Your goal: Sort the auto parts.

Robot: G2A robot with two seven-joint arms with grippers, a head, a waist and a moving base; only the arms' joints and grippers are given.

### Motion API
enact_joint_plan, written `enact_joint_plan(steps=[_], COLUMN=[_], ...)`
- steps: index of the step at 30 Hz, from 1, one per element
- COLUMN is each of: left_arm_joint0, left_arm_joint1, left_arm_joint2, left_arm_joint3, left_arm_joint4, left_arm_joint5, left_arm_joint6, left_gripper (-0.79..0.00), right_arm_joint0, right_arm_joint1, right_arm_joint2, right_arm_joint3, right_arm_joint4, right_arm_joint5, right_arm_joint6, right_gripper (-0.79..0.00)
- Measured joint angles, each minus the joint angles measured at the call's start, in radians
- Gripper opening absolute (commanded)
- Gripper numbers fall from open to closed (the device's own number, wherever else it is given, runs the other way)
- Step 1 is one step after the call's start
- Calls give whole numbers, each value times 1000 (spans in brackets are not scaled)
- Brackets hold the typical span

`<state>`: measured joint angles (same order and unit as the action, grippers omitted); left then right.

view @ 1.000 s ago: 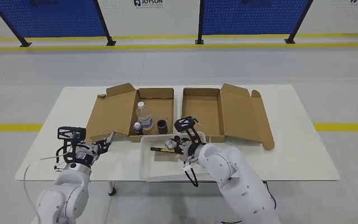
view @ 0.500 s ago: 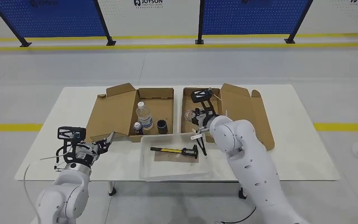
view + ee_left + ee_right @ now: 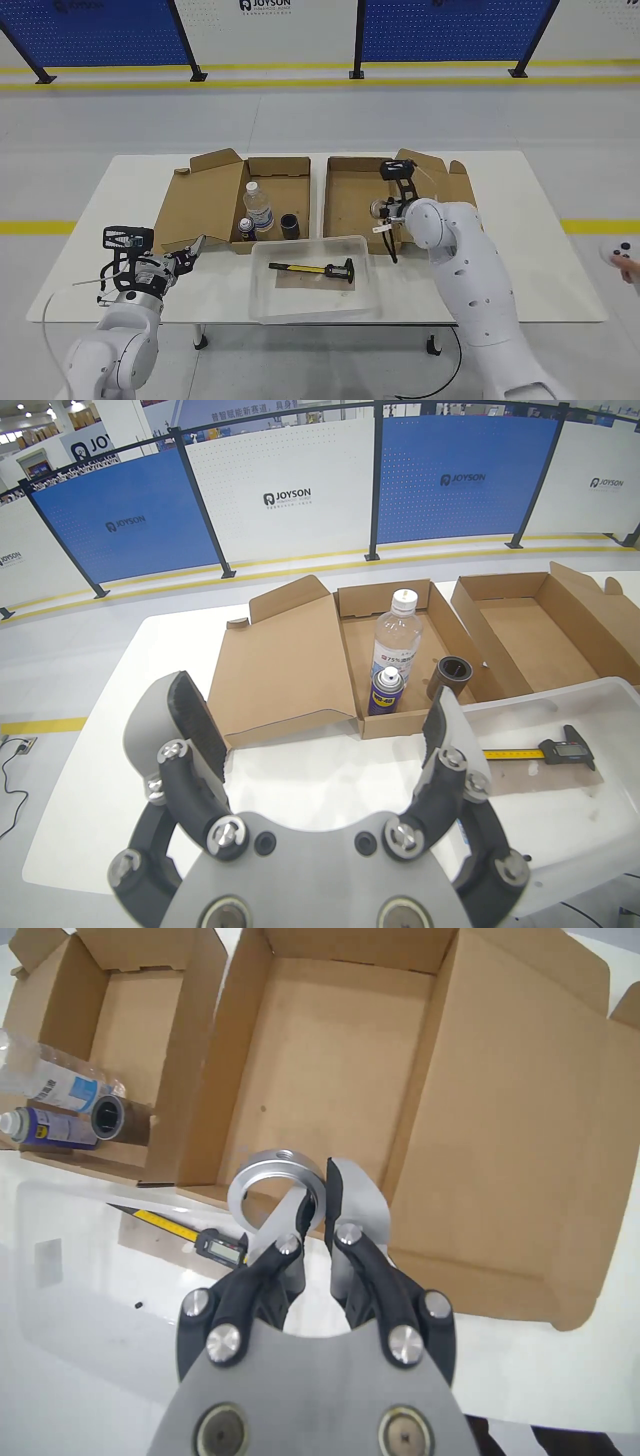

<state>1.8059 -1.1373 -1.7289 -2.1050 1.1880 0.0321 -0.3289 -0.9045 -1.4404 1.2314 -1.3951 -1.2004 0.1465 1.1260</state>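
This looks like the carrying step: the right gripper (image 3: 317,1195) has its fingers clamped on the rim of a ring (image 3: 277,1159), held above the near edge of the right box (image 3: 325,1078). The next move calls for going farther over the box floor, lowering and releasing. The ring is smooth silvery metal with a small side hole. The left gripper (image 3: 312,692) hovers over the near-left tabletop (image 3: 165,640), fingers apart.

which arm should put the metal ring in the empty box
Right. The right gripper is shut on the metal ring above the empty box; the left gripper hangs open, far off.
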Motion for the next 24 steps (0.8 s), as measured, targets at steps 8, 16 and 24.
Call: enact_joint_plan(steps=[8, 16, 24], left_arm_joint0=[0, 0, 0], left_arm_joint1=[0, 0, 0], left_arm_joint2=[0, 0, 0], left_arm_joint3=[0, 0, 0], left_arm_joint4=[0, 0, 0], left_arm_joint5=[0, 0, 0], left_arm_joint6=[0, 0, 0], left_gripper=[0, 0, 0], right_arm_joint0=[12, 12, 11], right_arm_joint1=[4, 4, -2], right_arm_joint2=[6, 6, -50], right_arm_joint3=[14, 14, 15], right_arm_joint4=[49, 47, 39], right_arm_joint5=[-88, -80, -113], right_arm_joint6=[6, 7, -12], right_gripper=[-785, -785, -785])
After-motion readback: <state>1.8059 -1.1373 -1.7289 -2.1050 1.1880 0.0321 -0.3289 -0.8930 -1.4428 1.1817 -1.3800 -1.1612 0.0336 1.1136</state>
